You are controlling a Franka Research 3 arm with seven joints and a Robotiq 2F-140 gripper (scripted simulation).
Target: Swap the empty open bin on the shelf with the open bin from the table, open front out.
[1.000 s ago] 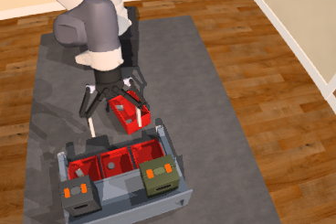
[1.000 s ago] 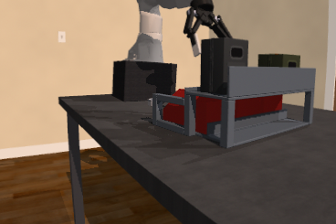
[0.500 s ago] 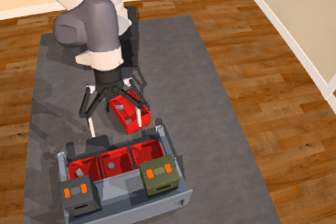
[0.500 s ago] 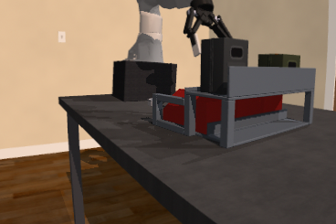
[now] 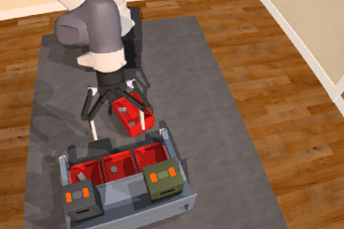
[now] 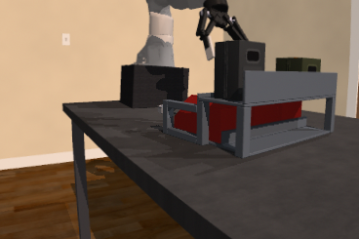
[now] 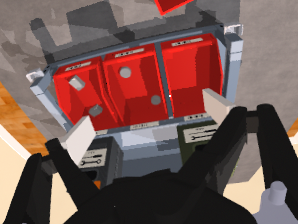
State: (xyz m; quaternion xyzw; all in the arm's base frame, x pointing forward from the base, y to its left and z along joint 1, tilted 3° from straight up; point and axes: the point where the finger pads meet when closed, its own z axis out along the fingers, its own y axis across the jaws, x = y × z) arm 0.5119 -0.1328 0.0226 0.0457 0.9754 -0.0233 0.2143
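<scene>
Table top [image 5: 224,125] reads as dark grey and matte, with blotchy shadows under the arm; we see it standing on thin grey legs [image 6: 80,179] over a wood plank floor [image 5: 290,64], with cream walls and a white baseboard [image 5: 299,41] around the room, and a small white wall plate [image 6: 65,39] in the exterior view. We note the grey shelf [image 5: 184,202] at the near end of the table, holding three red bins side by side. In the wrist view the left bin [image 7: 83,92] and middle bin [image 7: 136,86] show small grey parts, while the right-hand bin [image 7: 186,70] shows a bare red floor. A fourth red bin with parts [image 5: 132,117] sits on the table top just beyond the shelf, angled to it. On the shelf's upper board we record a dark grey box [image 5: 81,199] and an olive box [image 5: 163,178], each with orange marks. A black block [image 6: 153,86] sits at the arm's base. The gripper [image 5: 117,111] hangs above the table bin and the shelf front, fingers spread fully wide, nothing between them.
</scene>
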